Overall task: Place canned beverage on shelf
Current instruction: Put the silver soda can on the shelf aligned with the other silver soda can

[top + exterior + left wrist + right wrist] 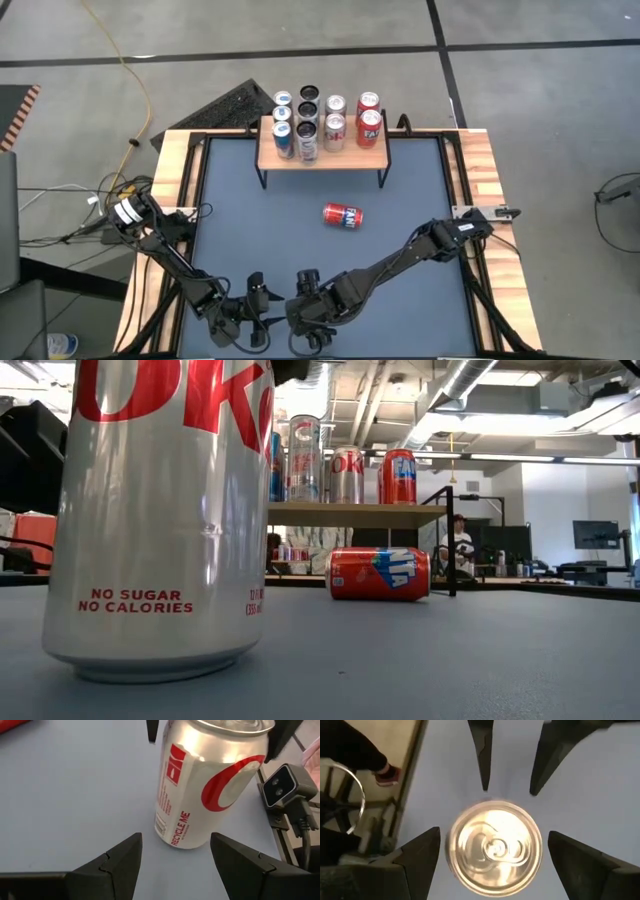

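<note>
Silver can stands upright on the table's near edge, its long axis vertical, directly beneath the right gripper, which looks straight down on the lid with its two fingers spread wide on either side of the rim and apart from it, holding nothing; the can sits squarely between them, so a straight descent would seem enough to bring the pads level with its wall; the left gripper sits low just beside the same can, aimed at its side, its fingers also apart and empty, with the can's base a little beyond the tips; both arms crowd the near middle of the table in the high view, but the right one is better placed, being centred over the can rather than beside it; farther out, a red can lies on its side mid-table, long axis roughly across the table, well apart from both grippers; beyond it stands the shelf at the far edge, its wooden top carrying several upright cans along the back and left, with bare wood showing at the front right, the likeliest room for another.
</note>
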Controlling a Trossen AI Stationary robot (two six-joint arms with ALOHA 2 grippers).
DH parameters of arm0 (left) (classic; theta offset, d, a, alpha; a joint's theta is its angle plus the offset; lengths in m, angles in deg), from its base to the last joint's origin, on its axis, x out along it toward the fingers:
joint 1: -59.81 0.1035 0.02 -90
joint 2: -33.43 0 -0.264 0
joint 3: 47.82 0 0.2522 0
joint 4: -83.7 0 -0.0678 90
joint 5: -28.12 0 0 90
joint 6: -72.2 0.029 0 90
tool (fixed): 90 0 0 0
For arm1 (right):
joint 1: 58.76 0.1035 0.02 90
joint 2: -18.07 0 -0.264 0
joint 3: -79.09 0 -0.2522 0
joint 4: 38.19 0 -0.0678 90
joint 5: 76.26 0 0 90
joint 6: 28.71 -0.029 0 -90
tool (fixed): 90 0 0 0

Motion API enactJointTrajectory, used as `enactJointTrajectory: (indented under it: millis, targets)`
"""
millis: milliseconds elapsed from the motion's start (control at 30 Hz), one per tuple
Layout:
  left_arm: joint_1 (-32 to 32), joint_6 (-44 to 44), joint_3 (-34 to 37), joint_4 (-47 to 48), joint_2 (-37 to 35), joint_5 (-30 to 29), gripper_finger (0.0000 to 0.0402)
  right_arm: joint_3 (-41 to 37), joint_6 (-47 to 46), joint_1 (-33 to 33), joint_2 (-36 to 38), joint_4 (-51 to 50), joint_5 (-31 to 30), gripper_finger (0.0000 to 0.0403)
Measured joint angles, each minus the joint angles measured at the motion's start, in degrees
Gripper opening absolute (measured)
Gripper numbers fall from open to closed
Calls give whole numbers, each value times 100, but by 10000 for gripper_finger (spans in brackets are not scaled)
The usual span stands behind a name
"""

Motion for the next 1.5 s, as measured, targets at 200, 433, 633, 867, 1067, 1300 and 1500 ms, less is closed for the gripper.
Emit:
enactJointTrajectory:
  millis: [200, 433, 633, 867, 1067, 1300, 1500]
  targets:
    - [0, 0, 0, 2, 0, -1, 225, 13, -41, -10, 23, 17, 10, 349]
    - [0, -8, 0, 2, 0, -8, 225, 11, -44, -27, -29, 18, 13, 326]
    - [0, -20, 0, 2, 0, -16, 225, 30, -43, -51, -118, -75, 214, 297]
    - [0, -46, 2, 4, 0, -16, 225, 26, -39, -49, -106, -177, 184, 288]
    - [0, -72, 2, 4, 0, -3, 225, 169, -71, -11, -81, -902, 165, 274]
    - [0, -68, 2, 4, 0, -3, 225, 206, -57, -13, 72, -1483, 171, 270]
    - [0, -66, 2, 4, 0, -12, 225, 202, -51, -98, 396, -1954, -52, 270]
